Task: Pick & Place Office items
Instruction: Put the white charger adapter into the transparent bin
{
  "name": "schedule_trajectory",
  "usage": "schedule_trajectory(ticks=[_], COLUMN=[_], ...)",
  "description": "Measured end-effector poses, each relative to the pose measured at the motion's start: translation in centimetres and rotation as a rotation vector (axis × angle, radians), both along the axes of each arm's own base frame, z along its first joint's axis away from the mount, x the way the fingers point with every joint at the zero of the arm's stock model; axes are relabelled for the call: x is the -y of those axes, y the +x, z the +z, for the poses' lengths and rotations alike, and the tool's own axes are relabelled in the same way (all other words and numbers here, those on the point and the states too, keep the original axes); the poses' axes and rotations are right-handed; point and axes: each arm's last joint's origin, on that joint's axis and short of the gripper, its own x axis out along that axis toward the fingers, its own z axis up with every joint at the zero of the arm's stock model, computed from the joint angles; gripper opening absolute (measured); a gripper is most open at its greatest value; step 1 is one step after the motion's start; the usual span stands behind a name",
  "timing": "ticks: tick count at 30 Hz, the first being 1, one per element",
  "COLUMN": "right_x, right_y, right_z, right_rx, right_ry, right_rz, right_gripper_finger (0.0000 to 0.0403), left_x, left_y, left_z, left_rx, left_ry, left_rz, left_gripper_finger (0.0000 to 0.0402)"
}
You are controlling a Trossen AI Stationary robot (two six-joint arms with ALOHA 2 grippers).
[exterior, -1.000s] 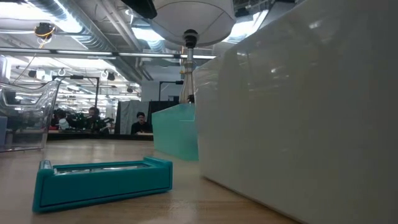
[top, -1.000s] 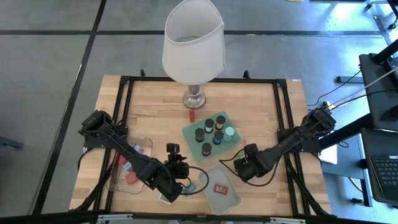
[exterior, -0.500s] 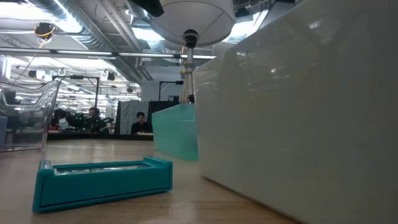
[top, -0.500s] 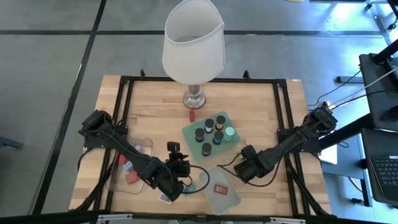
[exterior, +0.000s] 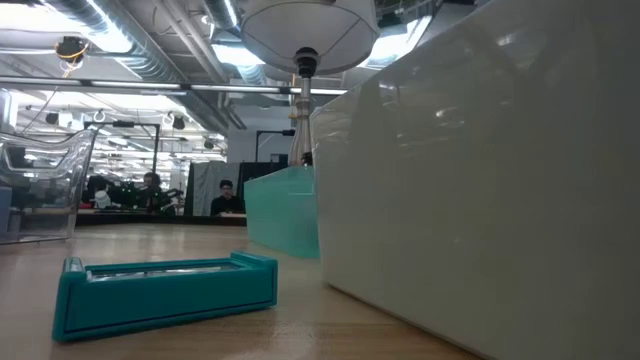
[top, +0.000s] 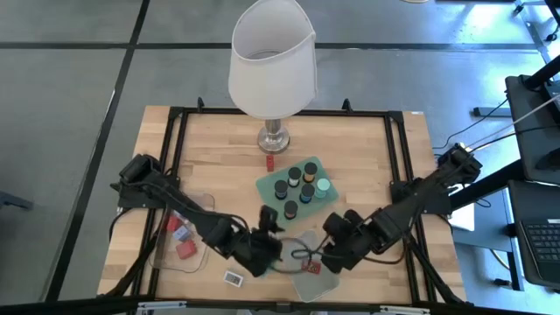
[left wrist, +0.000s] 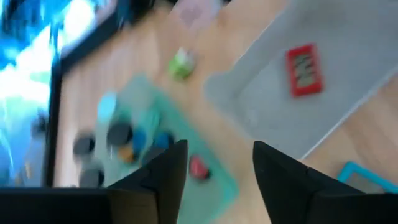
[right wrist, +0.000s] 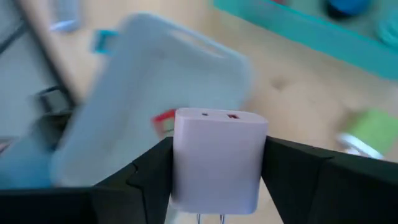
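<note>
1. The right gripper (right wrist: 219, 179) is clamped on a lavender block (right wrist: 219, 143), a plug-type charger with its prongs pointing down. It hangs clear of the wood.
2. In the last second this gripper (top: 335, 256) has swung from beside the mint tray (top: 267, 185) to the edge of the pale tray (left wrist: 348, 106) at the table's near side. My judgement is that the block is being carried there to hand to the left gripper.
3. A flat red rectangle (left wrist: 302, 69) already lies in that pale tray.
4. The left gripper (left wrist: 217, 177) now has its fingers spread with nothing between them.
5. It (top: 265, 248) has moved a little to the right and toward the table's near edge, and is now just beside the right gripper over the same tray. A clash looks possible.
6. A white rectangle (top: 234, 278) lies on the wood to the left of the left gripper, apart from it and outside the clear bin (top: 166, 258).
7. Further out:
   - Dark cylinders (top: 293, 181) stand in the mint tray.
   - Red blocks (top: 184, 248) sit in the bin.
   - A green block (left wrist: 181, 63) rests on bare wood.
   - 1 small red block (top: 269, 162) lies near the lamp (top: 269, 57).
8. Several items are sorted; several remain loose.
</note>
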Motion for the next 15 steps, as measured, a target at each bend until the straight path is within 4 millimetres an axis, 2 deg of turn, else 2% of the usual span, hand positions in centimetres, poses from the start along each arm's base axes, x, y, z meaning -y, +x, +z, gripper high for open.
schedule_trajectory(ticks=[4,9,15], right_x=[-1.4,-2.9,-3.2], right_y=[0.8,1.8,2.3], right_z=[1.9,3.5,4.2], right_rx=[0.142,0.355,0.440], right_ry=[0.021,0.054,0.060], right_rz=[0.167,0.352,0.423], right_gripper_finger=[0.0205,0.0206,0.0207], left_x=[1.9,3.4,4.0], left_y=[0.2,0.7,1.1], left_z=[0.6,2.1,3.1], left_rx=[0.068,0.228,0.317], left_ry=[0.092,0.128,0.170], left_rz=[-0.185,-0.296,-0.381], left_gripper_finger=[0.0200,0.0213,0.0213])
